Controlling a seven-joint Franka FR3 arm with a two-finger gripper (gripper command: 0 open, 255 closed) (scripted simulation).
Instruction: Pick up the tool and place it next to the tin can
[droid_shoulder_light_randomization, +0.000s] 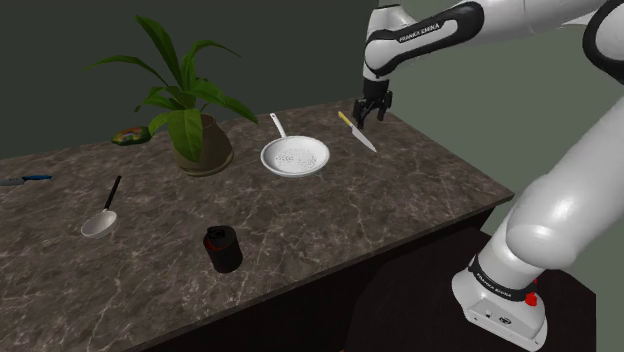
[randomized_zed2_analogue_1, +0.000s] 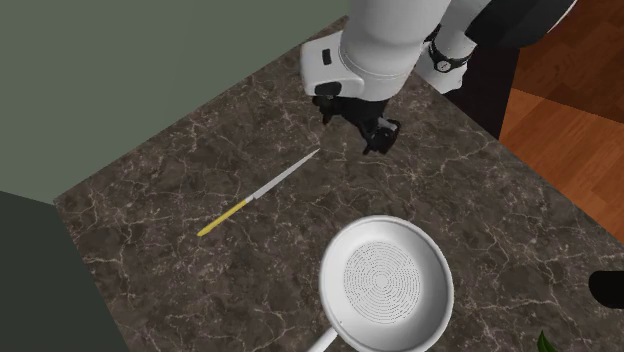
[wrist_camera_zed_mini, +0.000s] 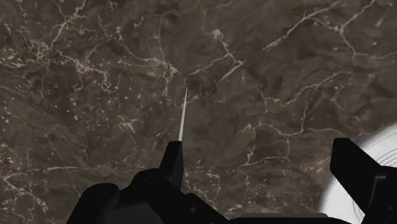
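Observation:
A knife with a yellow handle and a thin blade lies flat on the dark marble counter, near its far edge. My gripper hovers just above it, open and holding nothing. From above, the knife lies a little to the left of the gripper. In the wrist view the blade runs out from behind one finger, not centred in the gripper. A dark tin can stands near the front edge, far from the knife.
A white pan sits close beside the knife; its rim shows by my other finger. A potted plant, a spoon, a blue item and a green item lie further along the shoulder view's left.

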